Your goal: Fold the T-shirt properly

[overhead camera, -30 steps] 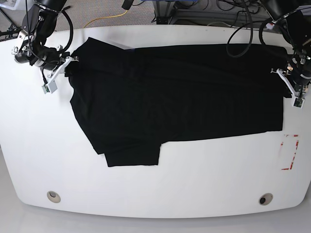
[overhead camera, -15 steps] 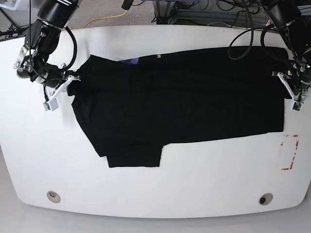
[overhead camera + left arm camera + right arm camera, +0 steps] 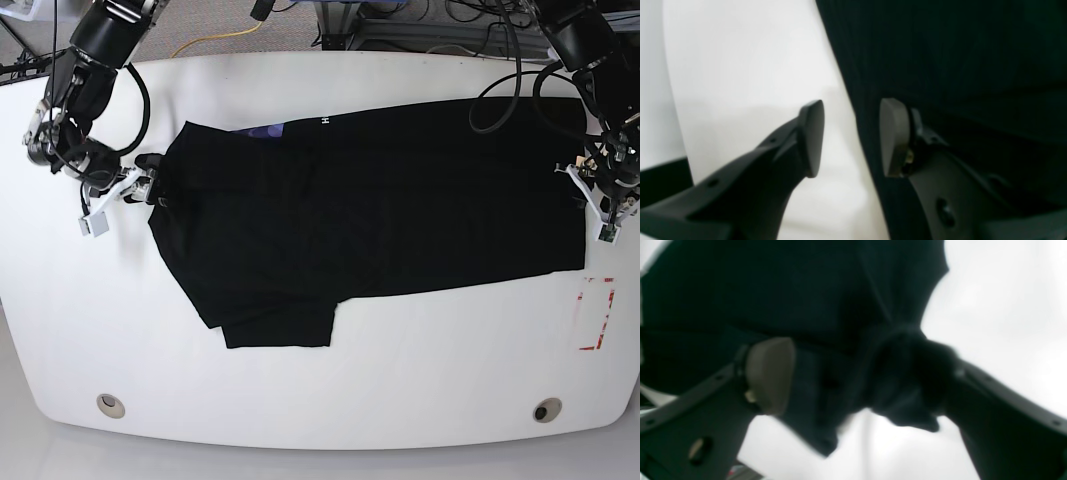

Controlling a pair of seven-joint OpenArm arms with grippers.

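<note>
Black T-shirt (image 3: 370, 205) lying spread across the white bench (image 3: 320, 400), folded along its far edge, left pincer (image 3: 850, 136) spread astride its hem, right pincer (image 3: 857, 380) spread with cloth bunched against one finger

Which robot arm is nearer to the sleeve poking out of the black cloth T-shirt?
Probably the right arm. The right gripper is open at the black cloth T-shirt's end where the sleeve pokes out. The left gripper is at the opposite end.
</note>
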